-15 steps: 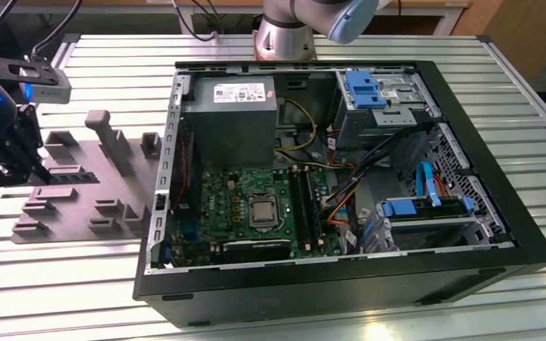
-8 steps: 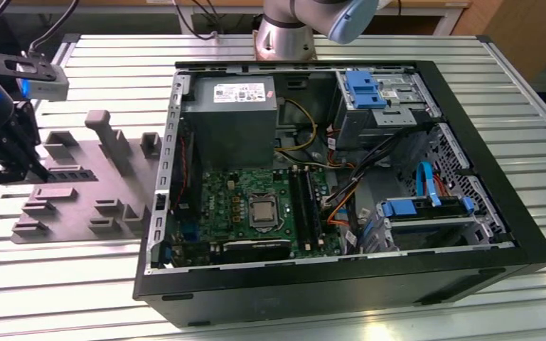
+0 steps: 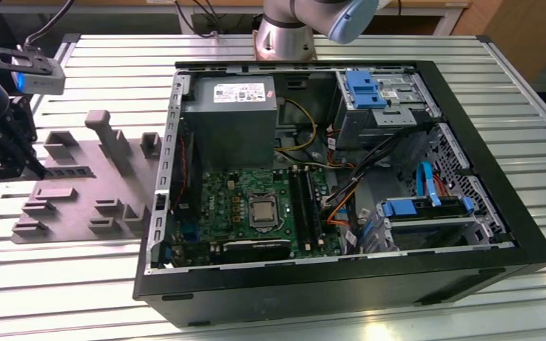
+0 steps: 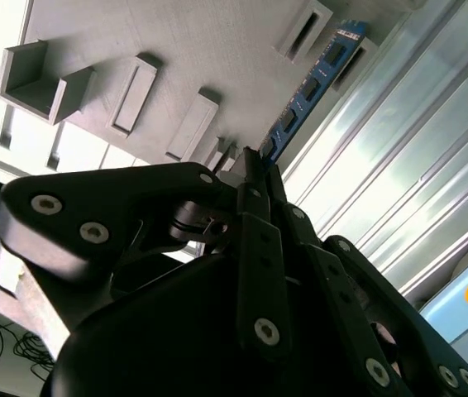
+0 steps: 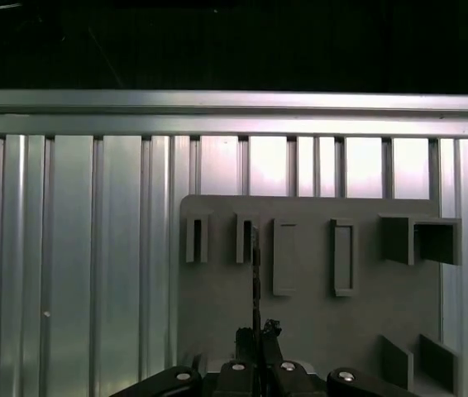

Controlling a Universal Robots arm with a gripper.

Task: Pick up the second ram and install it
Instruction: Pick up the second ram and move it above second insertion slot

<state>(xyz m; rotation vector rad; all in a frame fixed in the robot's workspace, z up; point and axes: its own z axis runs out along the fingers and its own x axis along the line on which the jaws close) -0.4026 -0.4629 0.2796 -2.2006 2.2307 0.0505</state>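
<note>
Tool (image 4: 249,159) pinches the second ram (image 4: 310,89) over the grey holder plate (image 4: 168,41).

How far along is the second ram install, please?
Done: the gripper is at the holder and looks shut on the ram. In hand: the ram, held up above the holder. Left: it is not yet in a socket inside the case.

Workshop — slotted aluminium table (image 3: 65,284), open PC (image 3: 330,288)
</note>
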